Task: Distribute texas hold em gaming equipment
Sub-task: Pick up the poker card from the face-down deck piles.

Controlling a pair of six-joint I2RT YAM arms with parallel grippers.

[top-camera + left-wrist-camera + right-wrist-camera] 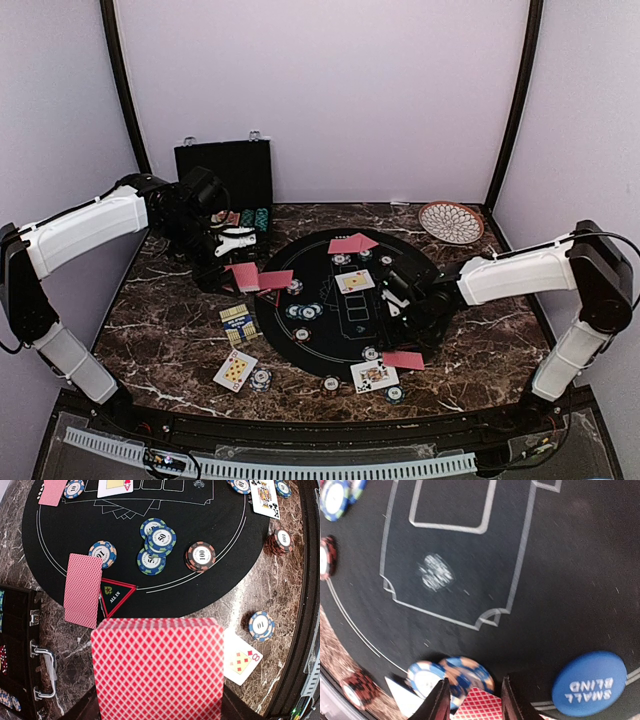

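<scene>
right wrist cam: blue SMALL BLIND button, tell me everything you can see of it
The small blind button is a round, flat blue disc, plastic by its look, with SMALL BLIND in white capitals that read upside down in the right wrist view. It lies face up on the black mat, across the mat's white border lines. In that view it sits to the right of the right pincer, apart from its fingers. Only the mat touches it.

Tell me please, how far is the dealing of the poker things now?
Mostly done, it seems: cards and chips already lie on the mat, and the small blind button is placed. In hand: the left end effector is shut on the deck; the right end effector is partly shut at a face-down card. Left: probably more cards from the deck, and spare chips remain in the case.
</scene>
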